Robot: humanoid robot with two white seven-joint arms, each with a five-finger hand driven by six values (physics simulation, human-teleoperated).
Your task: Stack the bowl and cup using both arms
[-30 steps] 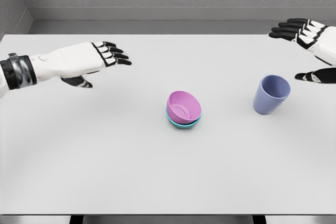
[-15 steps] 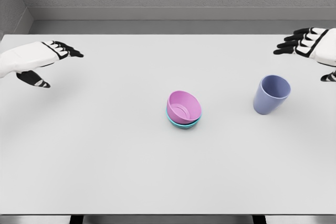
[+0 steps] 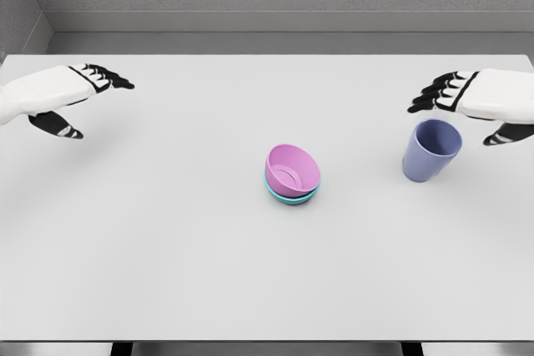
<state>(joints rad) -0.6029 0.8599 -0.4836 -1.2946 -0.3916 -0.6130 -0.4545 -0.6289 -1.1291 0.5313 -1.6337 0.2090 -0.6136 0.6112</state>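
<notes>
A pink bowl (image 3: 294, 170) rests tilted inside a teal bowl (image 3: 290, 196) at the middle of the white table (image 3: 167, 248). A blue-violet cup (image 3: 430, 149) stands upright to the right of them. My right hand (image 3: 467, 110) hovers just above and behind the cup's rim, fingers spread and holding nothing. At the far left edge my left hand (image 3: 79, 97) floats over the table, open and well away from the bowls.
A grey wall and ledge (image 3: 267, 22) run behind the table's far edge. The table's front edge (image 3: 267, 341) crosses the bottom of the view.
My left hand pulled back from near the bowls to the far left edge. My right hand swung out to the right, then came back in and down toward the cup.
</notes>
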